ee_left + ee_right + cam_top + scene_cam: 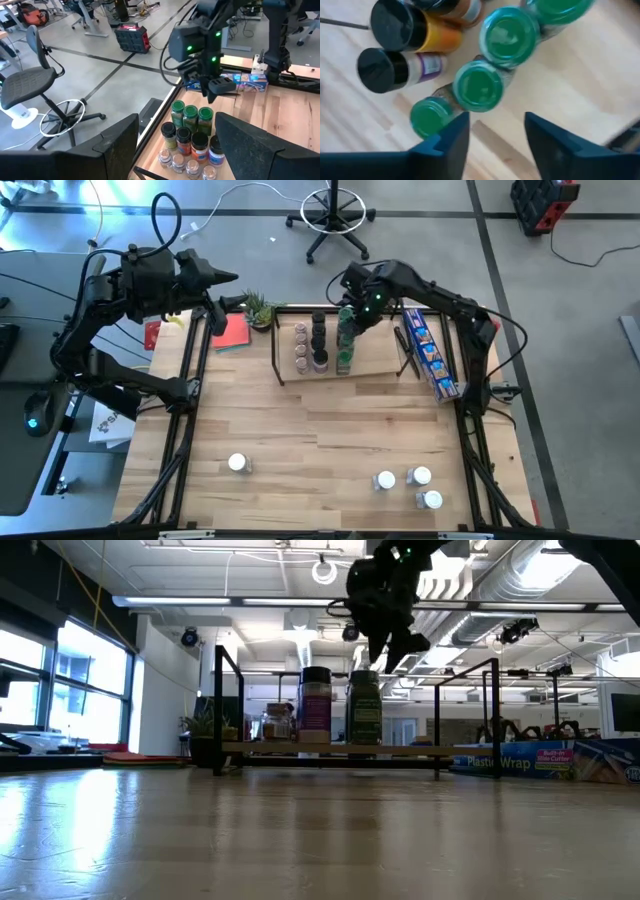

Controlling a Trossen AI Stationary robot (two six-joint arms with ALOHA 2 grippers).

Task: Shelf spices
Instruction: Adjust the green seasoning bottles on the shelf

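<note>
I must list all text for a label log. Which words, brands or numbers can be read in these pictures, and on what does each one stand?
"Plastic Wrap": on the blue box beside the shelf, low view.
Red patch on the same box: print too small to read.
Jar labels: too blurred to read in any view.
Paper at the left table edge: marks unreadable.
</note>
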